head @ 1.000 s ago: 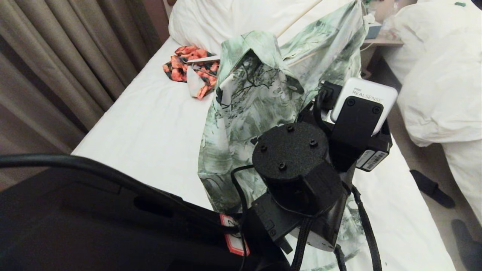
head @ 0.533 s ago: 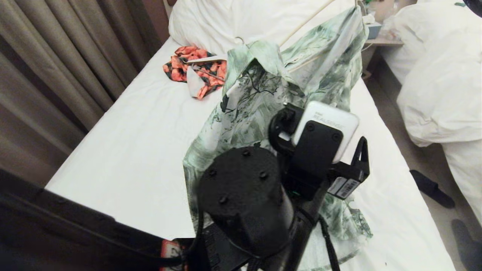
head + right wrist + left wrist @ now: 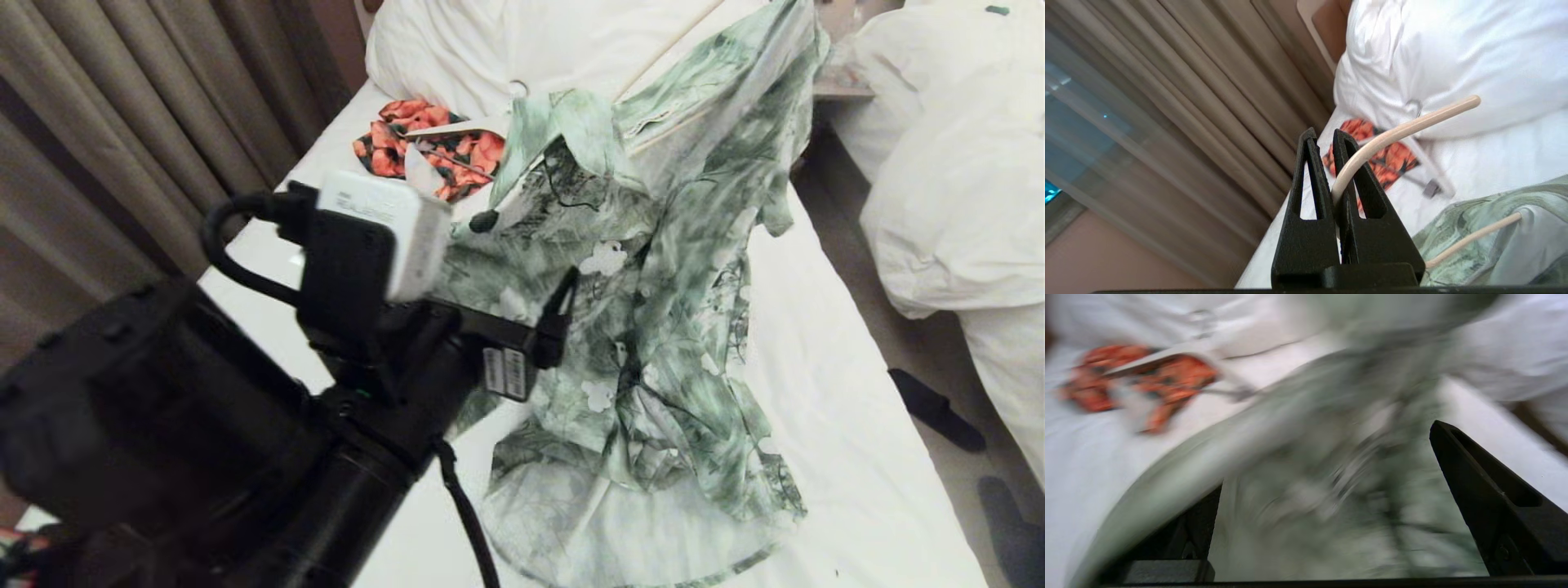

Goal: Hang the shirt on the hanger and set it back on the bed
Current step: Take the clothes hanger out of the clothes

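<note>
White bed [image 3: 326, 269] bears the mottled shirt [image 3: 653, 327]; right gripper [image 3: 1331, 141] pinches the slim cream hanger [image 3: 1396, 132]; left gripper [image 3: 563, 286] open beside cloth.

Dim, warm indoor light; left wrist view heavily motion-blurred across the shirt [image 3: 1306, 465]; head view sharp beyond a soft near arm at 8 o'clock; right wrist view crisp, curtains [image 3: 1180, 122] softly defocused.
</note>
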You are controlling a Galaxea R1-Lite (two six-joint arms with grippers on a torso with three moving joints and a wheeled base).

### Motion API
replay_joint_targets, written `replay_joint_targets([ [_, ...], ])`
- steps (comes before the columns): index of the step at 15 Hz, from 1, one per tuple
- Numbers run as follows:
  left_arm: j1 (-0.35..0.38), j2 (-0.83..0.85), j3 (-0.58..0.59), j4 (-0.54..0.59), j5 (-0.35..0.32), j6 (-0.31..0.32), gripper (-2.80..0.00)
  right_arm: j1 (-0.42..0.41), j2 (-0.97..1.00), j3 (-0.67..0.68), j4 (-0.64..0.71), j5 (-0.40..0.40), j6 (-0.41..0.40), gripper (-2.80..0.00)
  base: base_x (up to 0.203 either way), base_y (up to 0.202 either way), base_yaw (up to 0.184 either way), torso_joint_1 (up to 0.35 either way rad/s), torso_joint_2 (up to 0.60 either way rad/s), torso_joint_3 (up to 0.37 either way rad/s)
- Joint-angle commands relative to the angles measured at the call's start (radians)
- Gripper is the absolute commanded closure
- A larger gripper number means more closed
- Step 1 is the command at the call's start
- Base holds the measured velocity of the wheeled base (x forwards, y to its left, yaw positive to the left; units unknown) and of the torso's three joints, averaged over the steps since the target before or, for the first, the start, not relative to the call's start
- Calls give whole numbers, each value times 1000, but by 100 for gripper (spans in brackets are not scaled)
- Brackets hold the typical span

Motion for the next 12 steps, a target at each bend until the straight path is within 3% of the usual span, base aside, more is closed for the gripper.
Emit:
replay_joint_targets([
  [1, 121, -147, 53, 32, -8, -21, 0, -1, -22, 0, -1, -2, -6, 0, 0, 0, 0, 0, 0, 0],
  [4, 228, -305, 120, 118, -43, -76, 0, -1, -32, 0, -1, -2, -11, 0, 0, 0, 0, 0, 0, 0],
  [7, 267, -459, 188, 234, -68, -89, 0, -14, -39, 0, -1, -4, -11, 0, 0, 0, 0, 0, 0, 0],
  [12, 441, -645, 210, 432, -76, -116, 0, -13, -48, 1, 1, -4, -17, 0, 0, 0, 0, 0, 0, 0],
])
